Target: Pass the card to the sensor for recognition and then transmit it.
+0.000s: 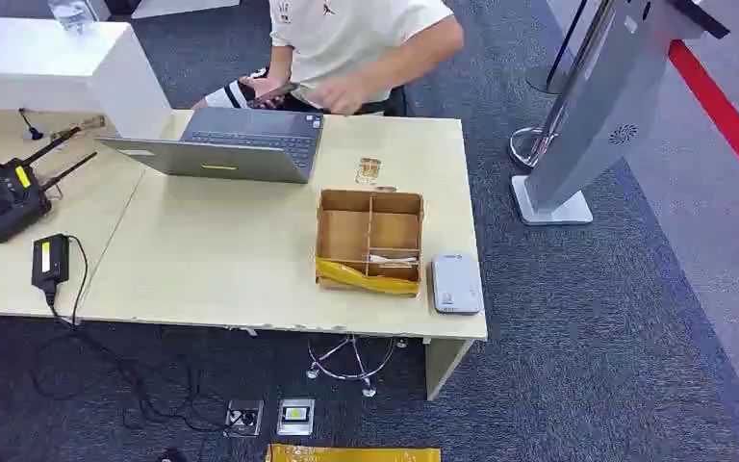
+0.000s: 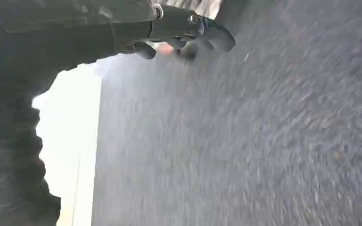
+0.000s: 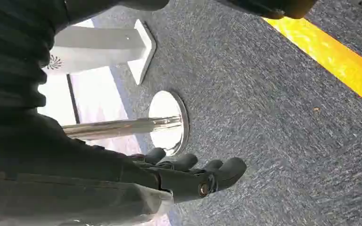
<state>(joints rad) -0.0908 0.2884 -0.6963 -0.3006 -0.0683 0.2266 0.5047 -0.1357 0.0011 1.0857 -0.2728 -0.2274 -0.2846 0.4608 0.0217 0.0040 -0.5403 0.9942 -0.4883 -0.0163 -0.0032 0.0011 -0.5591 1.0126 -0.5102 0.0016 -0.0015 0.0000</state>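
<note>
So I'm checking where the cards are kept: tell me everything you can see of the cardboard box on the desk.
The cardboard box is a shallow, open-topped brown tray, split by thin dividers into several compartments. It sits flat on the pale desk near the front right corner, beside the grey sensor pad on its right. A yellow strip lies along its front edge, and a small pale item rests in a front compartment. Neither robot hand touches it.
</note>
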